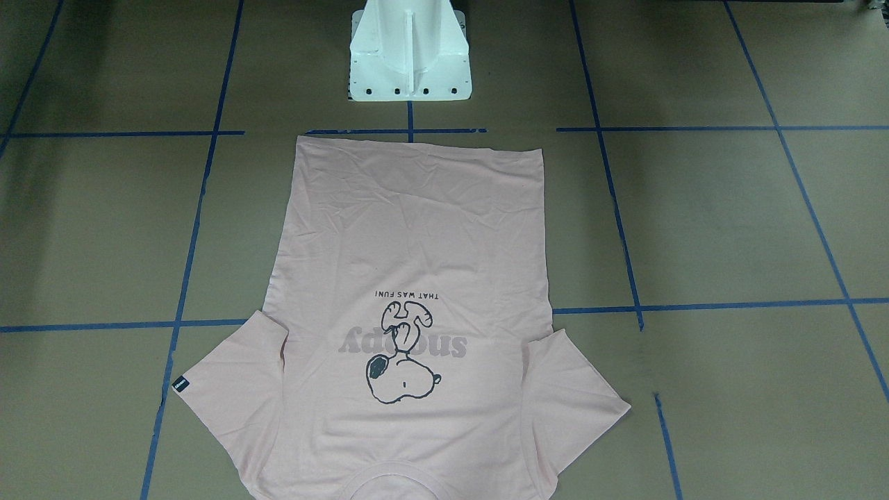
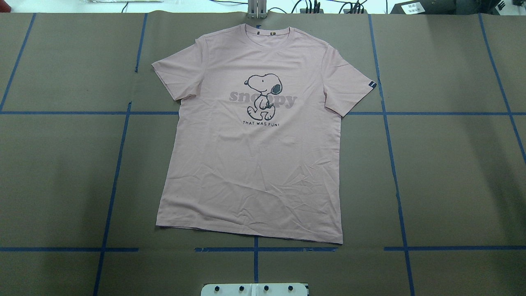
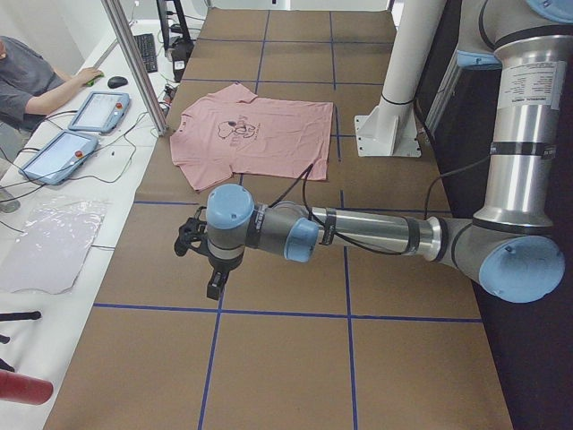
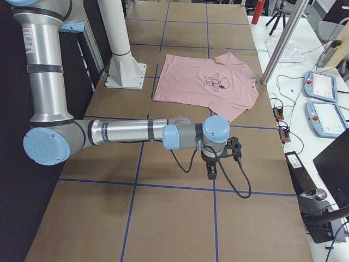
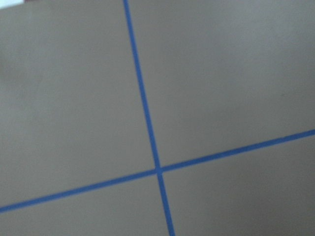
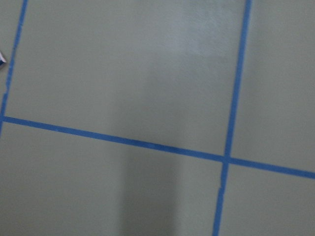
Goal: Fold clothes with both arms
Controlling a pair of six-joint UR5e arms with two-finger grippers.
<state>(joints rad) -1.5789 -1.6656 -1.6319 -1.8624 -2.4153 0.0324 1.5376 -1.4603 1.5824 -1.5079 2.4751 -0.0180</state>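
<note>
As the pale pink T-shirt (image 2: pixel 250 156) is laid flat and fully spread, print side up, no fold is judged to have been made, and the task is assessed as at its opening step. The garment is placed centrally on the brown table (image 2: pixel 452 172), with its hem just beside the white pedestal (image 1: pixel 410 55), its collar at the far edge and both sleeves spread outward. Light creasing is noted near the hem.

The next move is judged to call for both arms to be brought inward from opposite ends of the table, so that matching points on the shirt's two sides can be taken together.

The left gripper (image 3: pixel 215 285) and the right gripper (image 4: pixel 211 172) are shown only in the side views, each hanging over bare table well apart from the shirt. How far the jaws are parted cannot be told. The shirt is touched by neither. Mostly blue tape lines (image 5: pixel 147 123) are recorded by the wrist cameras, with a sleeve tip at the left edge of the right one's view.
</note>
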